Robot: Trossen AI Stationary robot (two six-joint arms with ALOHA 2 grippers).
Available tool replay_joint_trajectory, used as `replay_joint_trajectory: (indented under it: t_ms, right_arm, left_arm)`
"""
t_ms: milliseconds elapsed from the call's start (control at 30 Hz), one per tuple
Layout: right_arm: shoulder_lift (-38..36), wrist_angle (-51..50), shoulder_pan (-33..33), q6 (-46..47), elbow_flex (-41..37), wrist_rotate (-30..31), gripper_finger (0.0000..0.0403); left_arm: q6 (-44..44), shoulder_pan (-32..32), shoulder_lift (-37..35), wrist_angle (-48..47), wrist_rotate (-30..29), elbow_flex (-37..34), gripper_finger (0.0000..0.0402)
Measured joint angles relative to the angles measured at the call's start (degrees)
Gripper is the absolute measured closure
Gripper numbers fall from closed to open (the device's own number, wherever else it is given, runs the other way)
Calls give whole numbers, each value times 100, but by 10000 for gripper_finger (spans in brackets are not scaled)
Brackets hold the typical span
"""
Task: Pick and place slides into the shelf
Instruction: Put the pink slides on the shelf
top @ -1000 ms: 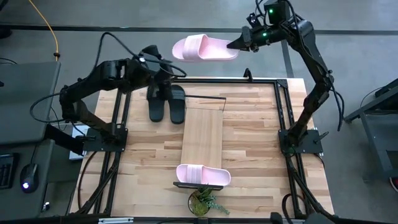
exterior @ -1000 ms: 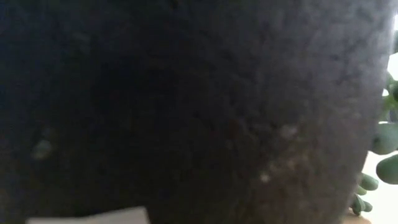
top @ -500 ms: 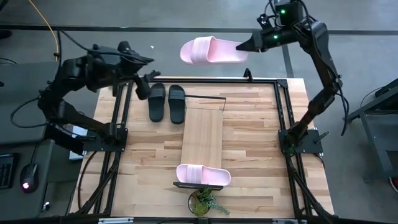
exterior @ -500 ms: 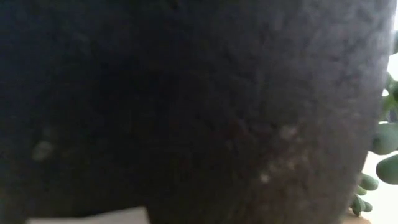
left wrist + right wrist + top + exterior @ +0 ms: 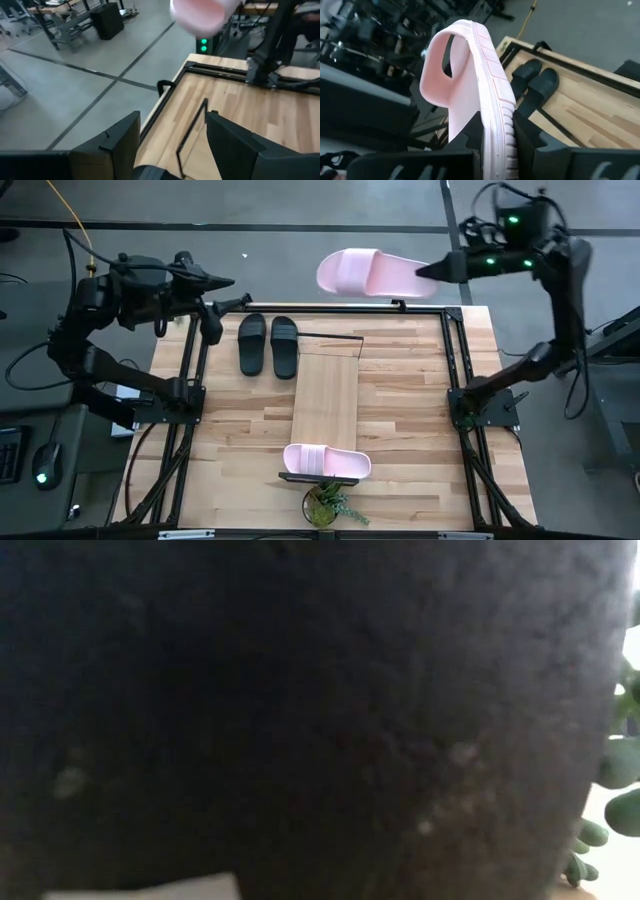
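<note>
- The right gripper [image 5: 440,271] is clamping the heel edge of a pink slide [image 5: 368,274], its jaws narrowed tight on the sole; the right wrist view is showing the sole [image 5: 487,100] standing on edge between the dark fingers [image 5: 470,142].
- That slide is hanging in the air just past the table's [image 5: 400,420] far edge, over the grey floor, toe pointing toward the left arm's side.
- The left gripper [image 5: 222,305] is hovering with jaws wide and holding nothing, off the table's far left corner, near the black slides [image 5: 268,345].
- The black pair is lying side by side on the table, just beside the far end of the shelf [image 5: 325,405] and not on it.
- The second pink slide [image 5: 327,461] is lying across the shelf's near end.
- A small plant [image 5: 327,505] is standing at the near edge, just beyond that slide.
- A dark rounded thing [image 5: 300,710], too close to identify, is blocking nearly the whole low view, with green leaves [image 5: 618,765] peeking in at one side.
</note>
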Motion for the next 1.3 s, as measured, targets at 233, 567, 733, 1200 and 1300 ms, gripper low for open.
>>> replay_joint_trajectory:
  t_ms: [233,567,733,1200,1300]
  right_arm:
    - [-627,-241,198,367,0,401,367]
    - [-1317,-483,295,636,0,468,367]
    - [-1728,-861,295,660,0,827,367]
    - [-2781,-981,130,638,-489,1059,367]
    - [-3270,-833,24,619,-1339,1075,367]
  left_arm:
    - [-502,-4,-922,849,95,-1583,193]
    - [-1165,-4,-2077,2162,595,-3332,193]
    - [-1194,-4,-2098,2192,589,-3334,192]
    - [-1146,-4,-1899,2325,584,-3337,193]
    - [-1055,-4,-1877,2470,580,-3337,192]
